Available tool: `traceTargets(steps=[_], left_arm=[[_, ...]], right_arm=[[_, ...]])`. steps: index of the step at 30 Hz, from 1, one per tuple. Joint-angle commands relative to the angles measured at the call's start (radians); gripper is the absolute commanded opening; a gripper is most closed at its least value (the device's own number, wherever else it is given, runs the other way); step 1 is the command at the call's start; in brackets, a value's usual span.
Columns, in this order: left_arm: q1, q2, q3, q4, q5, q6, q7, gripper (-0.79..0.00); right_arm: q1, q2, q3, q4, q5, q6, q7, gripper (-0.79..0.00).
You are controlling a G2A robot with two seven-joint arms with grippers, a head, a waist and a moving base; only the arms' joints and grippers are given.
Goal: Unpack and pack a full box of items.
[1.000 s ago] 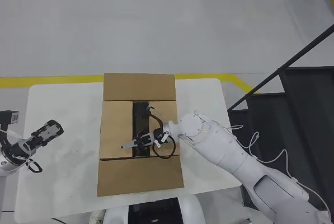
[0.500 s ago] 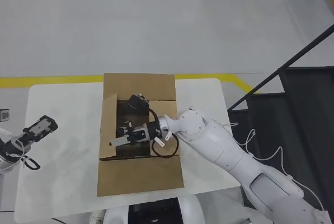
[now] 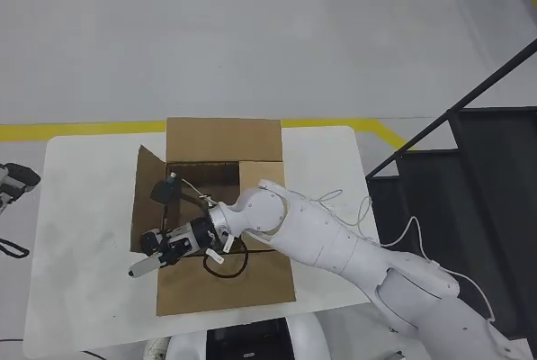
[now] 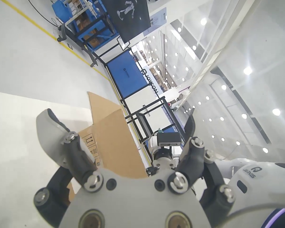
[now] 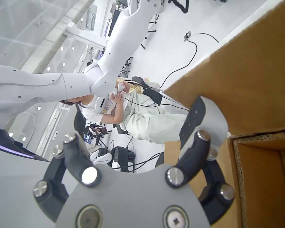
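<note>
A brown cardboard box [image 3: 223,139] stands mid-table, its far and near flaps lying flat outward. Its left flap [image 3: 145,193] stands up, tilted outward, and the dark inside [image 3: 205,180] hides any contents. My right gripper [image 3: 151,255] is open at the box's near-left corner, beside that left flap. In the right wrist view the right gripper [image 5: 140,115] has one finger against the cardboard flap [image 5: 251,72] and nothing between the fingers. My left gripper [image 3: 12,180] is open and empty beyond the table's left edge. From the left gripper [image 4: 120,119] the box [image 4: 114,143] is seen farther off.
The white table [image 3: 88,270] has bare room to the left of the box. A black metal stair frame [image 3: 511,180] stands just off the table's right side. A yellow floor line [image 3: 70,131] runs behind the table.
My right gripper swept from the box's middle to its near-left corner, swinging the left flap up and outward. The left arm drew back to the left, off the table.
</note>
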Motion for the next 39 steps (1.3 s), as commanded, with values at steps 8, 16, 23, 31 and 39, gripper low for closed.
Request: traceTargets(steps=[8, 16, 23, 31, 39], left_arm=[[-0.057, 0.006, -0.019, 0.07, 0.013, 0.008, 0.0, 0.0], [-0.057, 0.006, -0.019, 0.07, 0.013, 0.008, 0.0, 0.0], [-0.056, 0.004, -0.007, 0.053, 0.016, 0.022, 0.011, 0.0], [-0.103, -0.001, 0.123, 0.008, -0.042, 0.051, -0.137, 0.0], [-0.202, -0.011, 0.257, 0.024, -0.173, 0.057, -0.296, 0.0]], right_arm=[[0.008, -0.019, 0.003, 0.061, 0.001, -0.068, 0.01, 0.0], [0.008, -0.019, 0.003, 0.061, 0.001, -0.068, 0.01, 0.0], [0.008, -0.019, 0.003, 0.061, 0.001, -0.068, 0.01, 0.0], [0.008, -0.019, 0.003, 0.061, 0.001, -0.068, 0.01, 0.0], [0.008, -0.019, 0.003, 0.061, 0.001, -0.068, 0.01, 0.0]])
